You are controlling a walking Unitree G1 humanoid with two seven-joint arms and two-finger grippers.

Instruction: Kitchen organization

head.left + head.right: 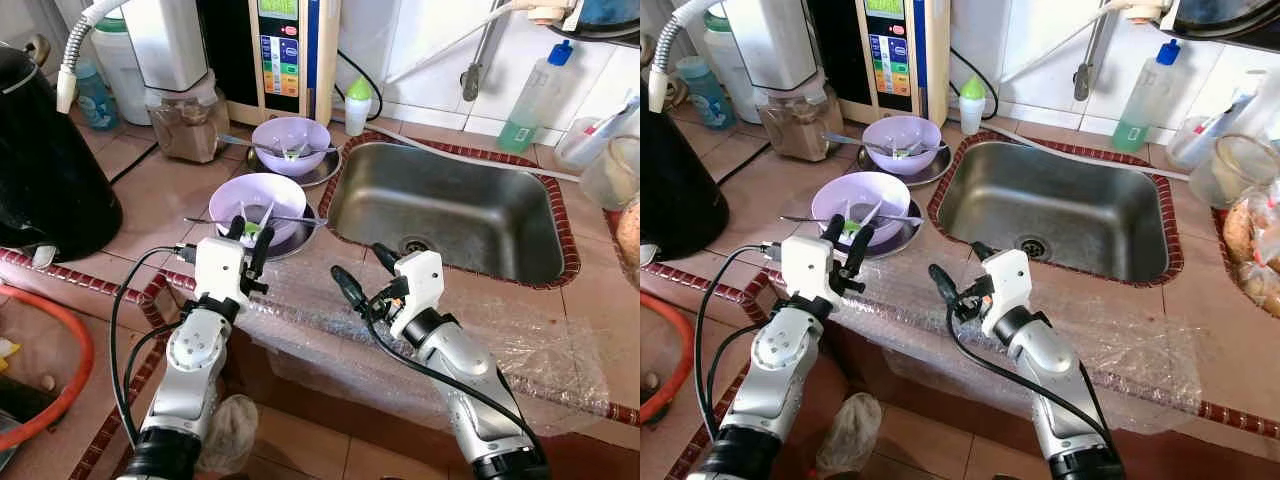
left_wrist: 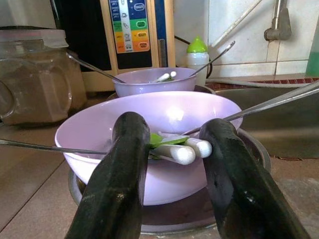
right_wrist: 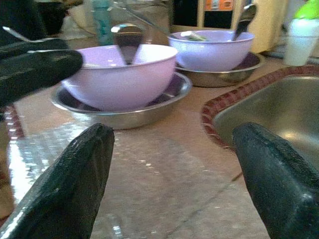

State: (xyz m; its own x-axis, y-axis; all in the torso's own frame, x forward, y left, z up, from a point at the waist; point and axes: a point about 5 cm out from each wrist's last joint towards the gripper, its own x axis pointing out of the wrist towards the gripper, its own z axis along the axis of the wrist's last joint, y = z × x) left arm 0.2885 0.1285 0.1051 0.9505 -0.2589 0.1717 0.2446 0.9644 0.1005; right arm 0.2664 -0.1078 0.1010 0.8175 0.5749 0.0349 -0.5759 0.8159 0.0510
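Left tool (image 1: 249, 236) hovering at the near bowl's (image 1: 256, 205) rim, fingers parted, gripping the white-handled utensils with the green piece | right tool (image 1: 365, 268) hanging wide open over the bench (image 1: 330, 270) beside the sink (image 1: 445, 210), empty | near bowl sitting on a steel plate (image 1: 902, 238), spoon (image 1: 290, 220) lying across it | far bowl (image 1: 290, 141) sitting behind it.

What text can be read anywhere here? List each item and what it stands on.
No text reads clearly.
Appliance against the back wall: a green display and coloured button labels, too small and blurred to read.
Green-liquid bottle by the sink: no legible label.
White bottle with green cap: no readable print.
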